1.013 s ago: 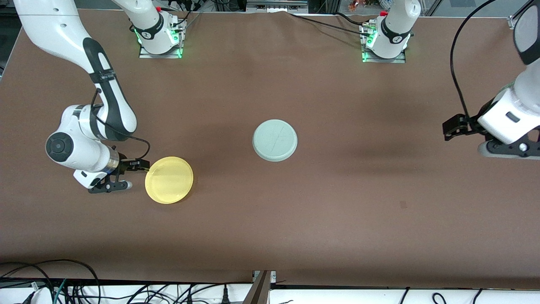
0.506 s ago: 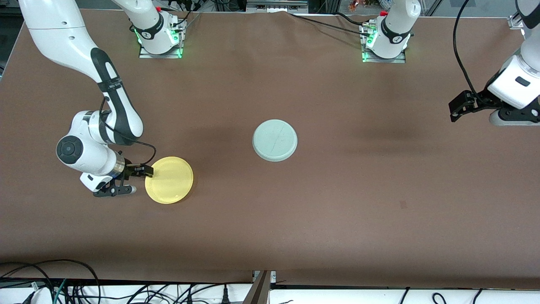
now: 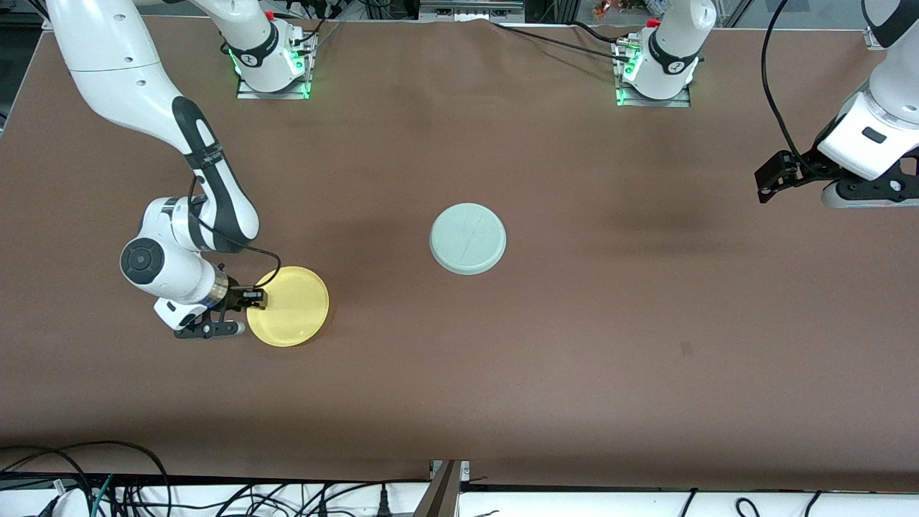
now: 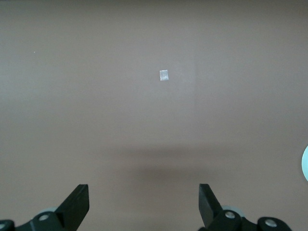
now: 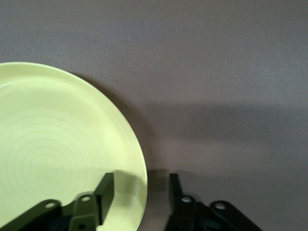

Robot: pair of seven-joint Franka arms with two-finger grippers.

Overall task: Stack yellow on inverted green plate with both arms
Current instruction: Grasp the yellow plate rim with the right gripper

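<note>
On the brown worktop (image 3: 574,323), the right end effector (image 3: 253,296) has pushed in from beside the yellow plate (image 3: 291,307) to straddle its rim at the right arm's end, one finger (image 5: 107,190) over the plate's inside and the other outside, narrowed but not yet pinching. The green plate (image 3: 468,238) lies unmoved, upside down, mid-worktop, farther from the front camera than the yellow one. The left end effector (image 3: 770,175), fingers spread wide and empty, is high over the left arm's end.
</note>
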